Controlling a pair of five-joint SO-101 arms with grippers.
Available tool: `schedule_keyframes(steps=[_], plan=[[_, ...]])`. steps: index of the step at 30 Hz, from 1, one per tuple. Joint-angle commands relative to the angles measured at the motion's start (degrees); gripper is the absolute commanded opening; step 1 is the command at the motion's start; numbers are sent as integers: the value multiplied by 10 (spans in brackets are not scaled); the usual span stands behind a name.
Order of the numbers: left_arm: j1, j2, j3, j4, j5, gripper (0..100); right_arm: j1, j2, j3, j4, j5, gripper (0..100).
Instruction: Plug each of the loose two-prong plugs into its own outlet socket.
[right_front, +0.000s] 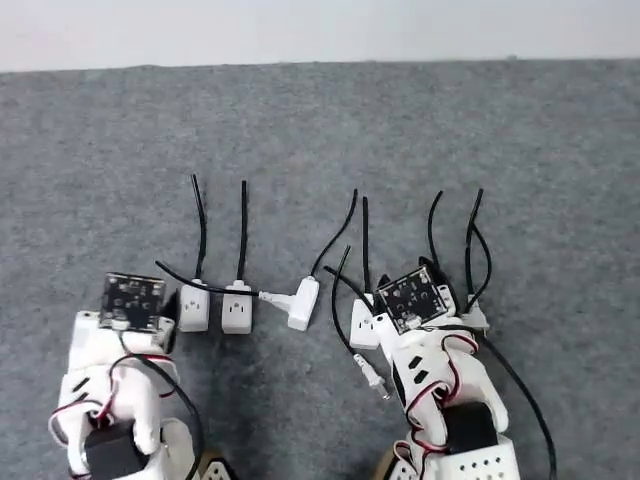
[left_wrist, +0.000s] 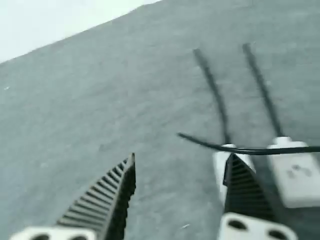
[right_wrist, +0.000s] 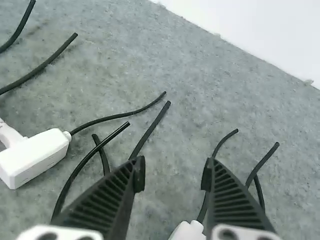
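Two white outlet sockets (right_front: 194, 306) (right_front: 237, 308) with black cords lie side by side just right of my left arm (right_front: 133, 300). A third white socket (right_front: 303, 302) lies tilted in the middle, with a small white plug (right_front: 270, 296) at its end; the plug's cord runs left. A loose two-prong plug (right_front: 373, 376) lies beside my right arm (right_front: 415, 296), near another socket (right_front: 363, 325). My left gripper (left_wrist: 181, 160) is open low over the carpet, with the nearest socket (left_wrist: 222, 160) behind one finger. My right gripper (right_wrist: 173, 165) is open above several cords, holding nothing.
Grey carpet (right_front: 320, 140) covers the whole table, with open room toward the far side. Several black cord ends (right_front: 470, 240) curl up beyond the right arm. Another white socket (right_front: 476, 318) sits at that arm's right side.
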Motion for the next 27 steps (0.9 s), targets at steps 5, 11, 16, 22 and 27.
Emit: schedule_keyframes(steps=[5, 11, 16, 22, 27], plan=[[-46, -8, -28, -15, -7, 272, 5, 1, 12, -31, -5, 190], [-20, -8, -3, -18, 0, 272, 5, 1, 41, -69, -4, 189], [-7, -8, 9, -20, 17, 272, 6, 1, 41, -69, -5, 188], [-1, -8, 18, -34, 19, 272, 1, 1, 40, -69, -6, 188], [-1, -8, 19, -38, 19, 272, 1, 1, 40, -69, -6, 188]])
